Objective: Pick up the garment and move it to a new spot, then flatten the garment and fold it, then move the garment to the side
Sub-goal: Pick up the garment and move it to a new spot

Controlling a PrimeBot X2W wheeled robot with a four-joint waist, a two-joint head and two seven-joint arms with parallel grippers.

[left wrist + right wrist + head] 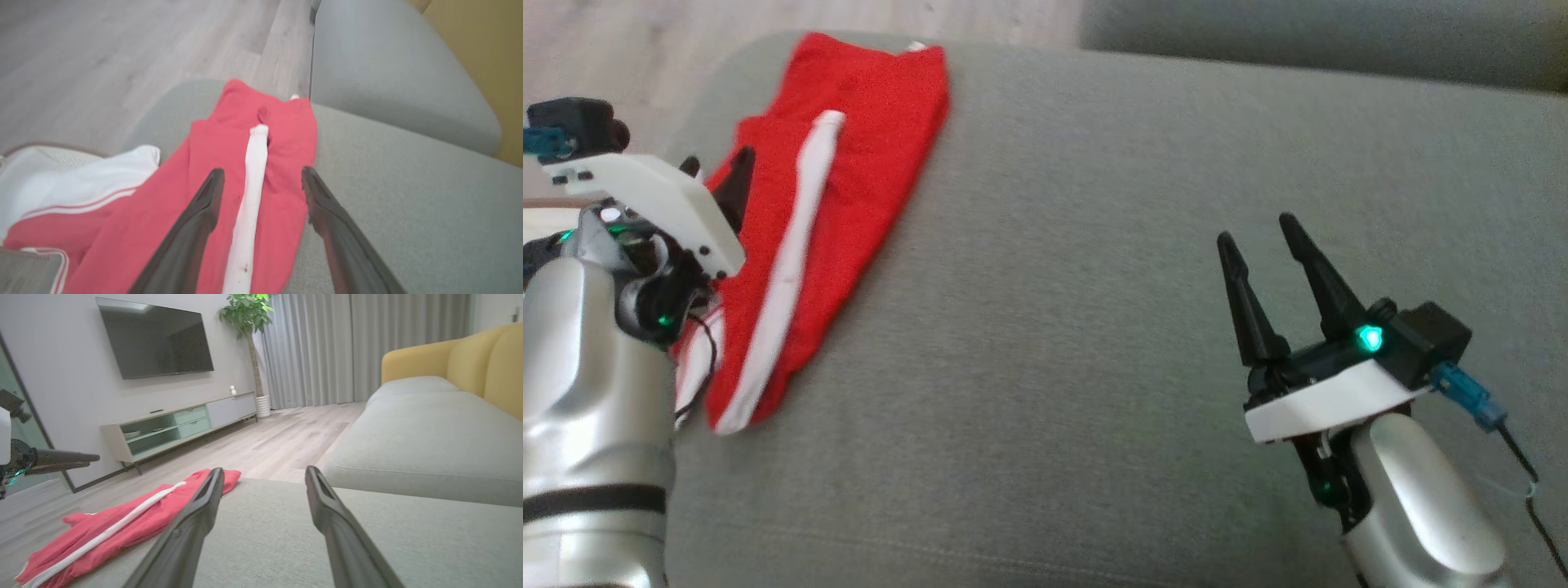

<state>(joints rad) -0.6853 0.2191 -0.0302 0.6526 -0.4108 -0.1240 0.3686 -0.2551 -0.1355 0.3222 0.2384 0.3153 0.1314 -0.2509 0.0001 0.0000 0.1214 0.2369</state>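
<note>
The garment [866, 163] is red with a long white stripe and lies folded and flat at the left edge of the grey cushion [1094, 327]. It also shows in the left wrist view [282, 139] and the right wrist view [135, 526]. My left gripper [717, 157] hovers over the garment's left side, open, its fingers either side of the white stripe [255, 171] and holding nothing. My right gripper [1255, 231] stands open and empty over bare cushion, well to the garment's right. A white piece with thin red lines [81, 183] lies at the garment's near left end.
A second grey seat cushion [1323, 33] adjoins at the far right, with a yellow sofa back [470, 363] behind it. Wooden floor [102, 53] lies beyond the cushion's left edge. A TV cabinet [175, 424], a plant [247, 314] and curtains stand across the room.
</note>
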